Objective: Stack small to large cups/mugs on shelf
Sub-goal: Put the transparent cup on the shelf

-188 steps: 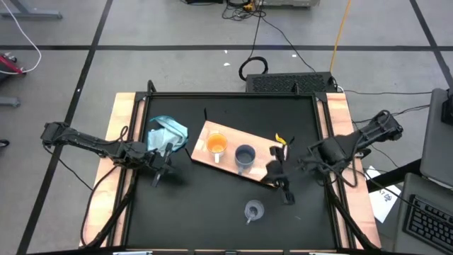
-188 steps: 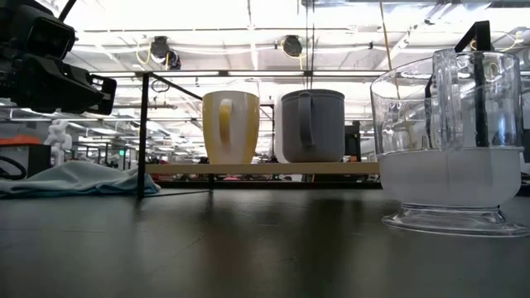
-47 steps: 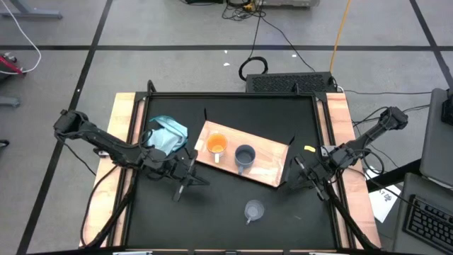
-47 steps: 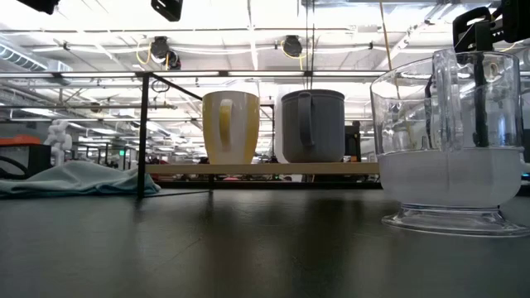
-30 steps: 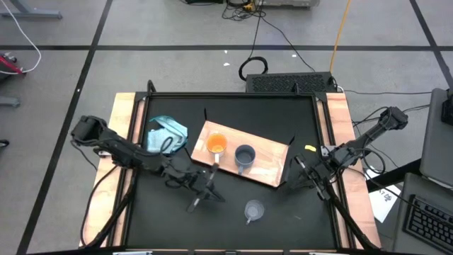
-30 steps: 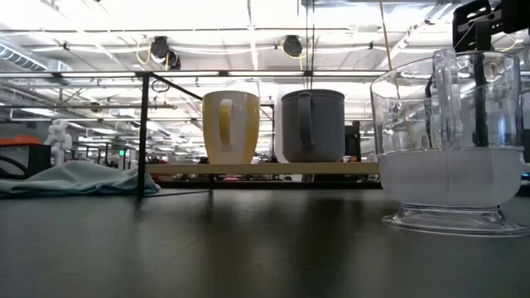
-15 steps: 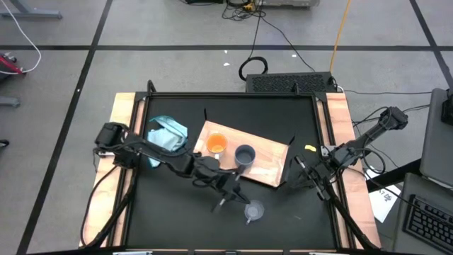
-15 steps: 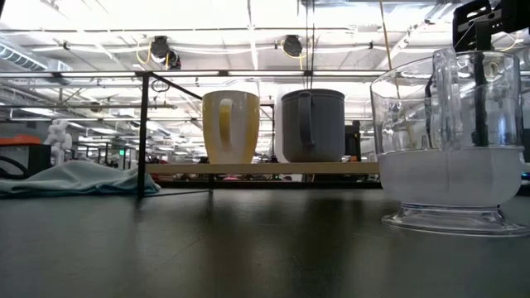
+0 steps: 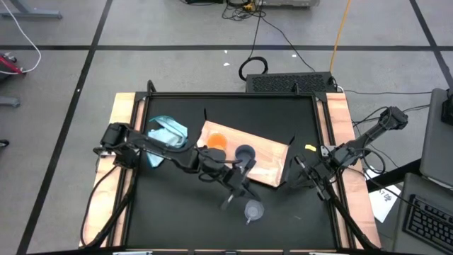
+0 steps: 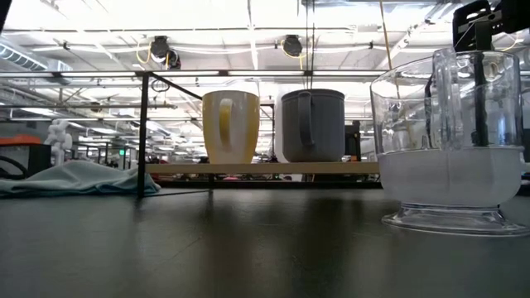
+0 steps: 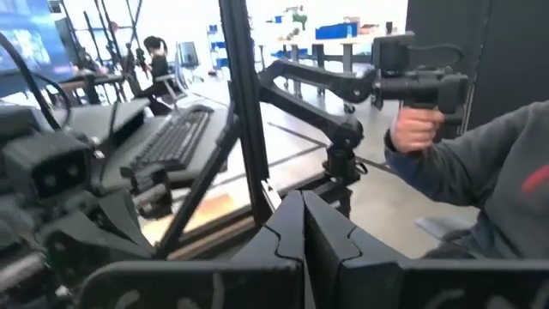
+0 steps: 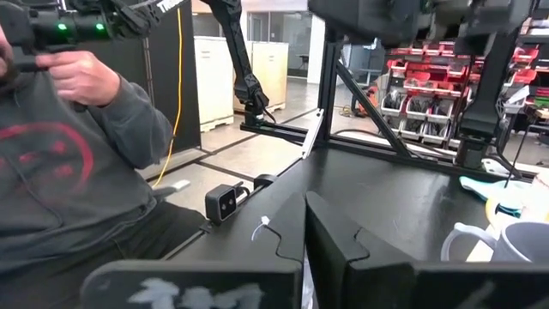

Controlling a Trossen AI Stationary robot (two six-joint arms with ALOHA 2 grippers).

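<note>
Left gripper, fingers pressed together, is sweeping in toward the clear cup, nearing a pickup; right gripper, also closed, is waiting beside the shelf

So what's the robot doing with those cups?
It's lining up cups on the wooden shelf. The orange mug and the blue-grey mug already stand on it side by side. The clear cup sits on the black table, not on the shelf. The left gripper reaches across the table and hangs close to the clear cup, jaws shut, holding nothing. The right gripper waits by the shelf's right end, jaws shut. A teal cloth lies left of the shelf.
</note>
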